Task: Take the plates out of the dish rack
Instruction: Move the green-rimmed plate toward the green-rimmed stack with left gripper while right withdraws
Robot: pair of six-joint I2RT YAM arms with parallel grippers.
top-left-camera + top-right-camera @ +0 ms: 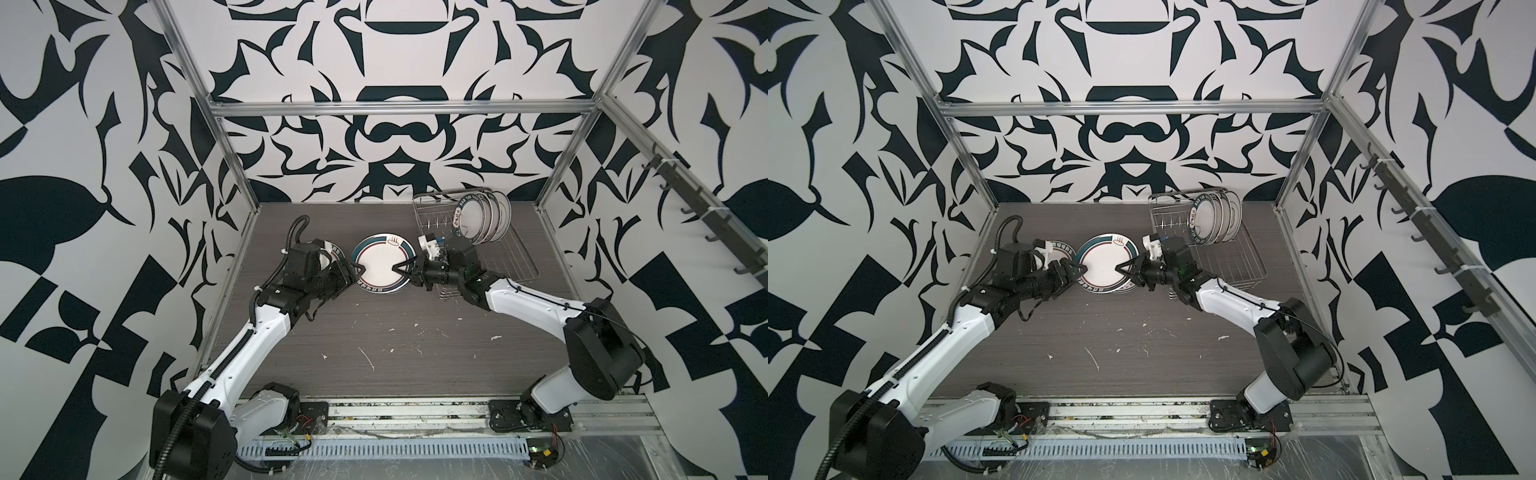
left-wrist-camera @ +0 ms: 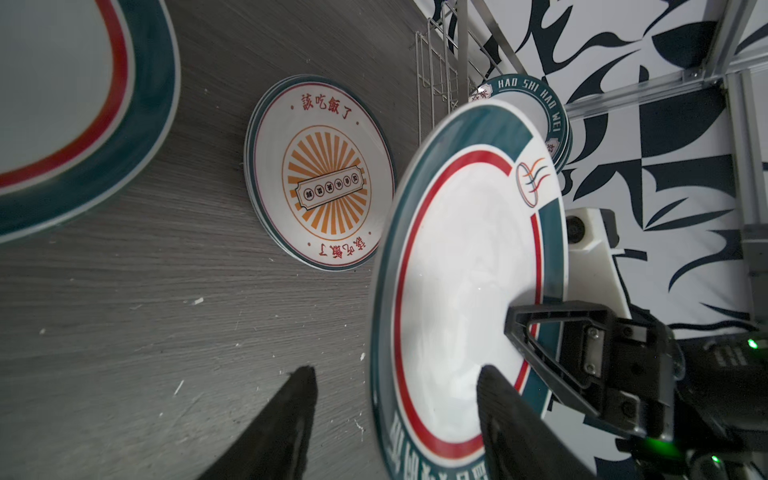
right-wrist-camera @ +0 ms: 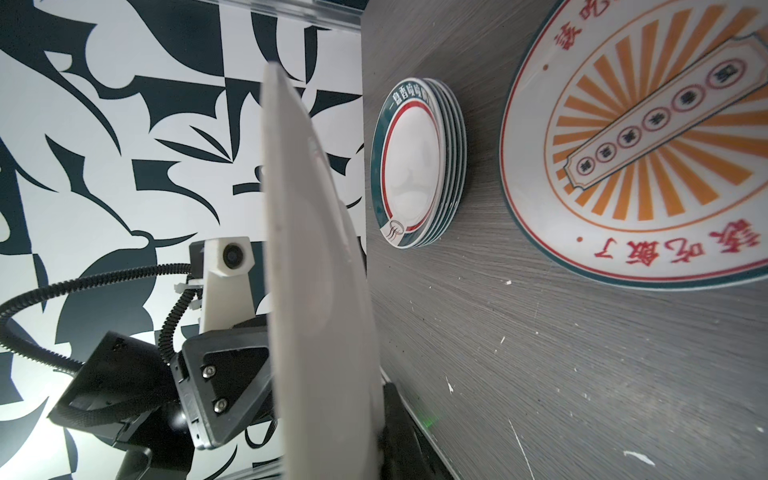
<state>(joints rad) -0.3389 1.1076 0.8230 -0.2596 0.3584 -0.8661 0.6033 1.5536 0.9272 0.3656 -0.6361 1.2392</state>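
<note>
Jaws of the right gripper [image 1: 397, 268] are clamping the rim of a teal-rimmed plate [image 1: 380, 266], while those of the left gripper [image 2: 397, 370] are standing apart astride its opposite edge.
The plate is hanging tilted above a sunburst stack [image 2: 324, 174] lying on the table [image 1: 374, 332]; several plates [image 1: 484, 218] are leaning upright in the dish rack [image 1: 513, 266] at the back right.

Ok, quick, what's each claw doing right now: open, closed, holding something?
Left gripper: open, fingers on either side of the plate edge.
Right gripper: shut on the opposite edge of that plate.
</note>
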